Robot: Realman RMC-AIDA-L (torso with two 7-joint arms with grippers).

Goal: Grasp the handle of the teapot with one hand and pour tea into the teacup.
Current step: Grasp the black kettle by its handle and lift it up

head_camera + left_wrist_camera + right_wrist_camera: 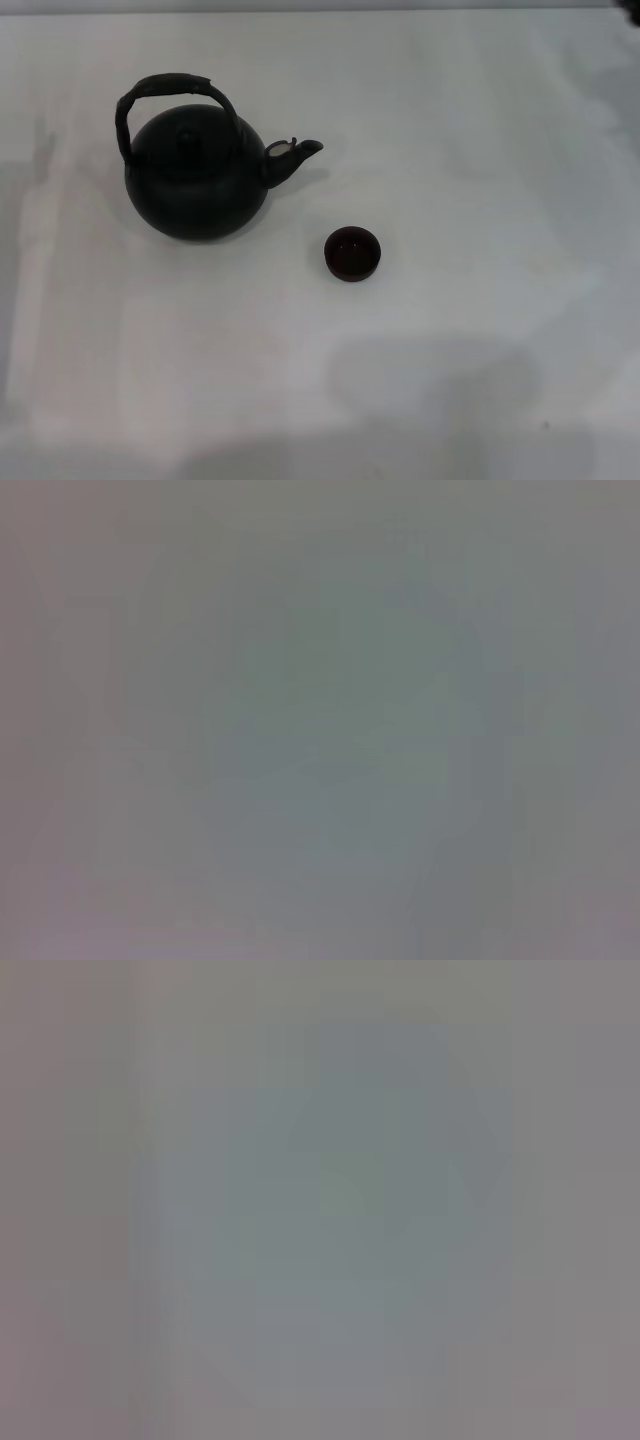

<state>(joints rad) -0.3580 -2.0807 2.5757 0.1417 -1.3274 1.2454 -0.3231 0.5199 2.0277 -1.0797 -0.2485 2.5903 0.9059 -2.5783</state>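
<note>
From the head view, the black teapot [197, 180] stands upright on the white table [480, 120] toward its far left, its arched handle [170, 88] raised over the lid and its spout pointing right. The small dark teacup [352, 253] sits apart from it, nearer the table's middle, and only a bit of the right gripper shows, at the top right corner. Both the left and the right wrist views give only a featureless grey blur, so neither gripper's fingers can be told.

Head view: bright, even overhead light on white table [480, 120]; soft focus throughout. Faint shadow beside teapot [195, 185] and teacup [352, 253]; broad grey shadow patches toward near edge. Both wrist views: featureless grey-green blur, nothing resolved.
</note>
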